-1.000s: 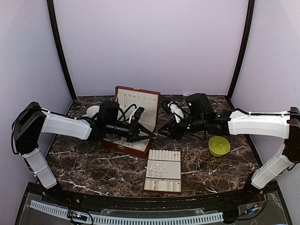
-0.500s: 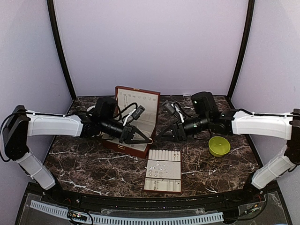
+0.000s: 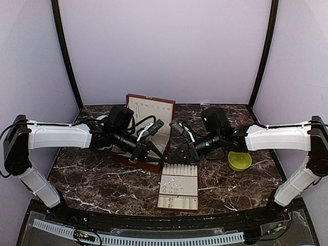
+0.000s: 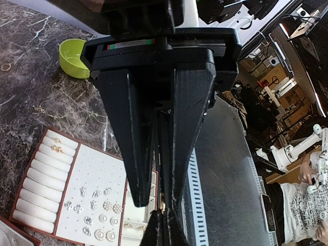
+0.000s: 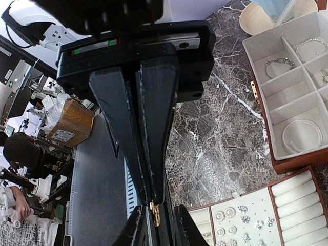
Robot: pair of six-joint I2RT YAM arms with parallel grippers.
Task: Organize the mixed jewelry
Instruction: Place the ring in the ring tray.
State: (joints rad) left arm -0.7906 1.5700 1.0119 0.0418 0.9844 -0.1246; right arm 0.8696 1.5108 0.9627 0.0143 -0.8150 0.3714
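A tiny gold piece (image 4: 163, 205) of the jewelry sits pinched at the tips of my left gripper (image 4: 158, 204), which is shut on it. My right gripper (image 5: 154, 202) meets it tip to tip and is closing on the same gold piece (image 5: 155, 214). In the top view the left gripper (image 3: 163, 160) and right gripper (image 3: 172, 159) touch just above the far edge of the cream ring tray (image 3: 160, 202). Silvery studs (image 4: 97, 205) lie on that tray (image 4: 97, 171). The reddish-brown box (image 3: 138, 161) holds a hoop bracelet (image 5: 302, 134) and a chain (image 5: 279, 64).
A lime-green bowl (image 3: 239, 160) stands right of the tray, under the right forearm. A loose chain (image 4: 51, 110) and a small ring (image 4: 6, 66) lie on the marble near the bowl (image 4: 72, 56). A cream cup (image 5: 254, 18) sits left of the box. The box lid (image 3: 151, 107) stands upright.
Both grippers have moved nearer, from over the box's front to the tray's far edge. Their tips now meet. The right jaws are narrowing onto the gold piece.
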